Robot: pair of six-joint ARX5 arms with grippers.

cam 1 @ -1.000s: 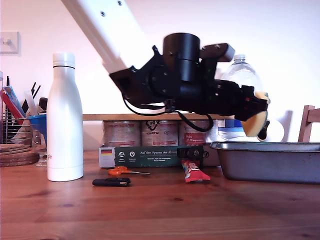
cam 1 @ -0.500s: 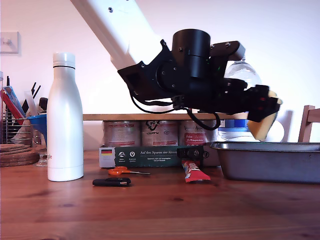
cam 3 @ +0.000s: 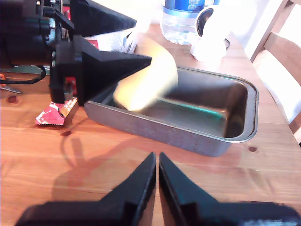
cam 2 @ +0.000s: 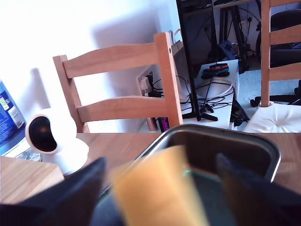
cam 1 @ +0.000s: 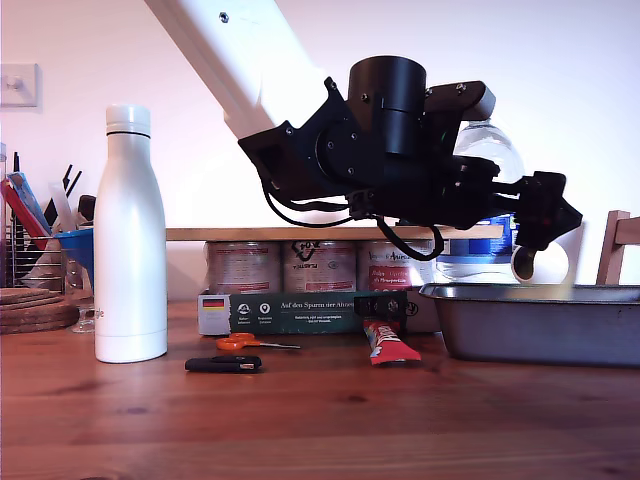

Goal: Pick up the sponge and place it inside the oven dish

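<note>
Past a tall white insulated metal bottle [cam 1: 130, 235] standing at the exterior view's left on the wooden table [cam 1: 320, 420], my first gripper [cam 1: 550, 225] hangs over the near end of the wide, shallow dark grey metal oven dish [cam 1: 540, 325] at that view's right. Its jaws are spread wide. The small yellow foam sponge [cam 2: 157, 188] shows between them only as a blur above the dish's floor, apparently loose rather than pinched, though the blur leaves contact uncertain. Seen from the other arm, the sponge [cam 3: 146, 77] sits just off the first gripper's fingertips, over the pan and not yet resting in it. My second gripper [cam 3: 156, 160] hovers over bare table beside the dish, its jaws together and holding nothing. The sponge looks light, soft and squashy, and it is likely to bounce little on landing. If it needs regrasping, a gentle pinch across its broad yellow faces near the middle should hold it.
</note>
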